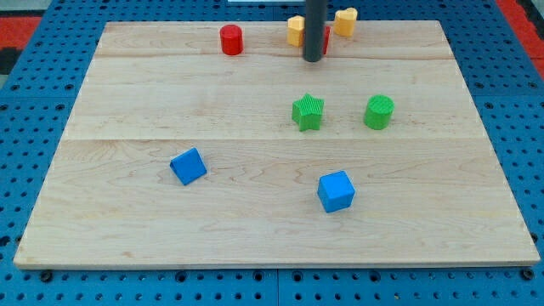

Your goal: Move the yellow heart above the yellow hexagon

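Note:
The yellow heart (345,21) sits near the board's top edge, right of centre. The yellow hexagon (295,31) lies to its left, also near the top edge. My rod comes down between them, and my tip (313,59) rests on the board just below and between the two yellow blocks. A red block (325,39) is mostly hidden behind the rod, right next to it; its shape cannot be made out.
A red cylinder (231,40) stands at the top left of centre. A green star (308,112) and a green cylinder (379,112) sit mid-board. Two blue cubes (188,166) (336,190) lie lower down. The wooden board (127,212) rests on a blue pegboard.

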Tool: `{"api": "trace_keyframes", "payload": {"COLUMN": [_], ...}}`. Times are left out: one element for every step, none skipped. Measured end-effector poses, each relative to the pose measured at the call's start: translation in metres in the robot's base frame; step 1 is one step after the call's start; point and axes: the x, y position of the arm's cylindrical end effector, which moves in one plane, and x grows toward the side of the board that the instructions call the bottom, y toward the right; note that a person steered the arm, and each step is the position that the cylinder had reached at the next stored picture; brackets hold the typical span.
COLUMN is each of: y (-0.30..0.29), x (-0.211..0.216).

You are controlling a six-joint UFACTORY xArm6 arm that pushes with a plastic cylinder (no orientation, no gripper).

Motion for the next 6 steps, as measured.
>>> {"api": "trace_keyframes", "payload": {"y": [0.056,0.068,0.104,0.103,0.070,-0.007], "x": [-0.015,-0.054,-0.087,-0.089,-0.089,-0.087]}}
